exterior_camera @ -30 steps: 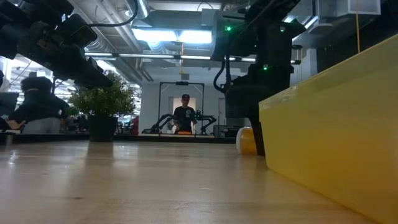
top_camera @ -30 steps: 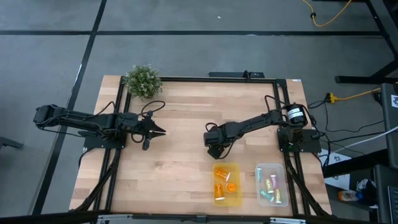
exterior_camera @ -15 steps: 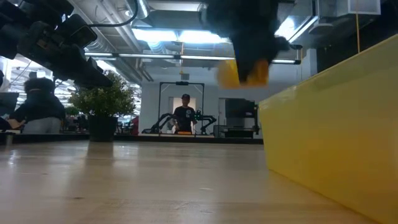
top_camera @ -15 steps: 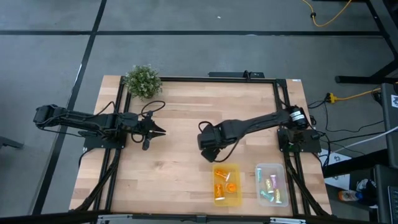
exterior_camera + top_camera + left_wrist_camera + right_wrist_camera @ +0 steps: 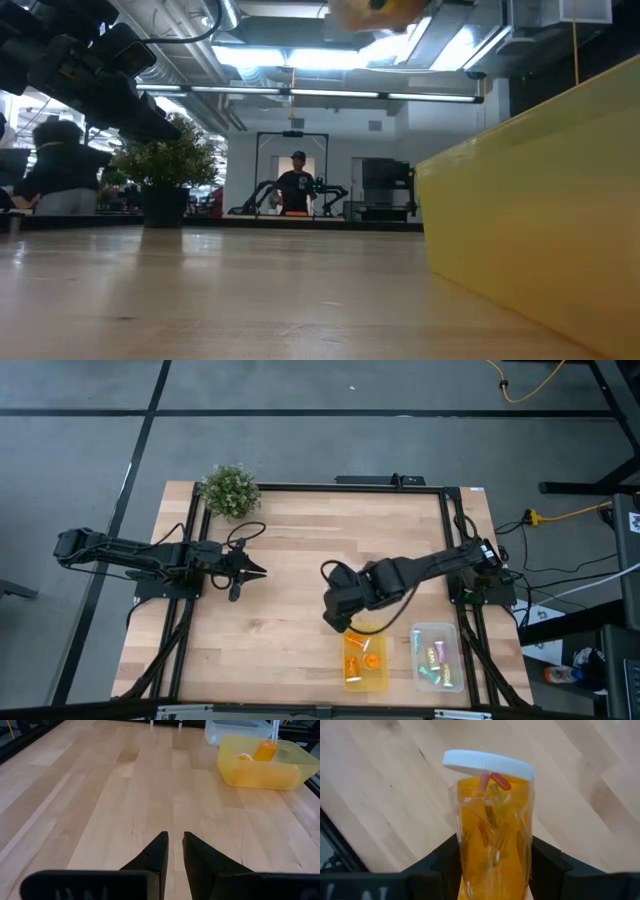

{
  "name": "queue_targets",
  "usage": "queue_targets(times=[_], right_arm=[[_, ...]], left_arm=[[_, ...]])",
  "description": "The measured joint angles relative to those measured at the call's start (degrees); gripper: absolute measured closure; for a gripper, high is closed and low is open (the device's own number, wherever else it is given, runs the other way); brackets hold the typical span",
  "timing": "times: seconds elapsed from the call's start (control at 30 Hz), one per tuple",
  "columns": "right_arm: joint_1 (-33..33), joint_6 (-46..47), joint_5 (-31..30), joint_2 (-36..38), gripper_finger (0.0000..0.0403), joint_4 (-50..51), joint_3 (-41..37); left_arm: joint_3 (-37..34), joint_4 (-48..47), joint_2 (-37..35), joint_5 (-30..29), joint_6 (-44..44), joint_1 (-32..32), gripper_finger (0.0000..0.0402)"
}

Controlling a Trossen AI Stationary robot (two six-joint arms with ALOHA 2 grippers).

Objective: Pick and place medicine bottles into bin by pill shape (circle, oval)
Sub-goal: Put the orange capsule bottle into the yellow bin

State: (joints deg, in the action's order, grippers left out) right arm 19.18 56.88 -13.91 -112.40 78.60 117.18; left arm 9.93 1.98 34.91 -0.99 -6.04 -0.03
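My right gripper (image 5: pixel 338 615) is shut on a translucent orange medicine bottle (image 5: pixel 492 820) with a white cap and long red pills inside. It holds the bottle above the table, just past the far end of the yellow bin (image 5: pixel 365 656). The bottle shows as an orange blur at the top of the low view (image 5: pixel 375 12). Other orange bottles (image 5: pixel 264 751) lie in the yellow bin. Pale bottles with coloured caps (image 5: pixel 435 658) lie in the clear bin (image 5: pixel 452 632). My left gripper (image 5: pixel 258 572) hovers over the table's left part, empty, with a narrow gap between its fingers (image 5: pixel 175 845). My right gripper pinches the orange bottle's body at its lower half (image 5: pixel 492 865) between its two fingers (image 5: pixel 445 865). The bottle sticks out past the fingertips, with its white cap (image 5: pixel 489 764) at the far end. The soft wall looks creased. The bottle is lifted clear of the table.
A leafy green plant (image 5: pixel 229 490) stands at the table's far left corner. The yellow bin's wall (image 5: pixel 540 200) fills the right of the low view. A person and another robot show in the room behind (image 5: pixel 296 185). Bare wood lies between the two arms.
My right gripper has lifted the orange bottle off the table. The bottle lay on its side on the wood beside the yellow bin and now hangs well above it. The gripper has risen and shifted a little toward the table's near edge.
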Motion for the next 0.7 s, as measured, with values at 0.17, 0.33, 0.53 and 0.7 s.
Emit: queue_targets(times=[0.17,0.33,0.53,0.7], right_arm=[[3.8,5.1,0.0,0.0,0.0228,6.5,0.2],[7.7,14.2,0.0,0.0,0.0228,11.8,-0.3],[12.4,22.5,0.0,0.0,0.0228,11.5,-0.3],[15.1,30.3,0.0,0.0,0.0228,11.4,-0.3]], left_arm=[[0.0,0.0,0.0,0.0,0.0,0.0,0.0351],[0.0,0.2,0.0,0.0,0.0,0.0,0.0351],[0.0,0.5,0.0,0.0,0.0,0.0,0.0351],[0.0,0.5,0.0,0.0,-0.9,0.0,0.0351]])
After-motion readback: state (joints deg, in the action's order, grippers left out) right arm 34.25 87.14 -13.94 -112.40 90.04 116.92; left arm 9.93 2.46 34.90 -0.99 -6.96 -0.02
